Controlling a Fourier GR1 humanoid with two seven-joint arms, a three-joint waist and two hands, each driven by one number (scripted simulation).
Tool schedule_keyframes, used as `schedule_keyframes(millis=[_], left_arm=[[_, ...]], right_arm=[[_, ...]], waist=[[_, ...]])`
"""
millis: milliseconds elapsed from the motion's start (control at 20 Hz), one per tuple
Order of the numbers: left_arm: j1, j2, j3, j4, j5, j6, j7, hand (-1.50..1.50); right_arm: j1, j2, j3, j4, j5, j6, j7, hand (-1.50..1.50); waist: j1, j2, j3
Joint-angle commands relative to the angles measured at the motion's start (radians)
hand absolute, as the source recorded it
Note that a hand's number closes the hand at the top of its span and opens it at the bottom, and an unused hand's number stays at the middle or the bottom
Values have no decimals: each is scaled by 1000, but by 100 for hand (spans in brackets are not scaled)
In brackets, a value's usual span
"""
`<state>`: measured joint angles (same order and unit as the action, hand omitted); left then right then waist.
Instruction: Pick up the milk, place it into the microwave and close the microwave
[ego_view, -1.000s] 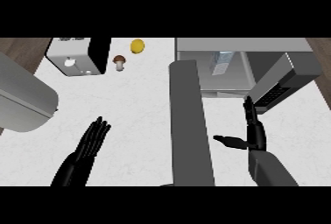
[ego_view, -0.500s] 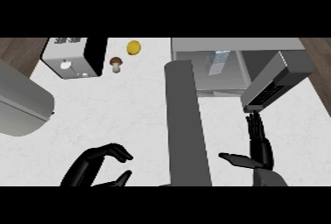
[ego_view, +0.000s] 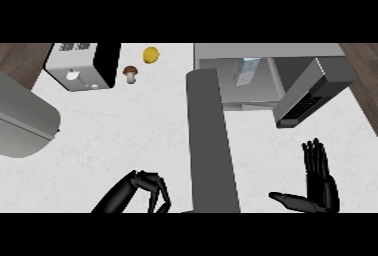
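The milk (ego_view: 249, 75) stands inside the microwave (ego_view: 244, 65), well ahead of the released right hand (ego_view: 319, 187), while the clenched, empty left hand (ego_view: 140, 192) sits beside the open door (ego_view: 210, 140); a careless swing risks leaving it ajar.

White marbled counter (ego_view: 140, 130), with brown wood showing past its far left and far right corners. On it at far left sat a toaster (ego_view: 80, 66), silver with a black side. Just right of it stood a small brown-capped mushroom (ego_view: 131, 74), and a yellow lemon (ego_view: 150, 54) lay a little farther back. The microwave (ego_view: 295, 75) stood at far right, door (ego_view: 210, 140) swung open toward the near edge. A large grey rounded appliance (ego_view: 22, 125) occupied the left edge.
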<state>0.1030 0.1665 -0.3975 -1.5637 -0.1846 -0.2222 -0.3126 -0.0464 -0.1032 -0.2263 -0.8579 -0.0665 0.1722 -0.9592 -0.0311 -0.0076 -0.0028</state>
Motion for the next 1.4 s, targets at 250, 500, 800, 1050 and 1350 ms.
schedule_keyframes(millis=[250,500,800,1050,1350], left_arm=[[-137,-150,-130,240,-112,7,-18,150],[-261,-164,-260,397,-43,154,-33,150],[-434,-166,-463,566,169,367,-43,150],[-584,-166,-579,527,267,488,63,150],[-676,-166,-578,561,385,574,69,150]], right_arm=[[297,-25,41,-468,-92,100,142,-150],[414,-39,52,-678,-147,139,251,-150],[477,-55,78,-833,-199,202,301,-150],[491,-73,90,-926,-218,208,361,-150],[466,-123,83,-975,-249,244,399,-150]], waist=[[9,7,1],[7,9,1],[-27,15,-1],[-72,20,-2],[-135,36,-4]])
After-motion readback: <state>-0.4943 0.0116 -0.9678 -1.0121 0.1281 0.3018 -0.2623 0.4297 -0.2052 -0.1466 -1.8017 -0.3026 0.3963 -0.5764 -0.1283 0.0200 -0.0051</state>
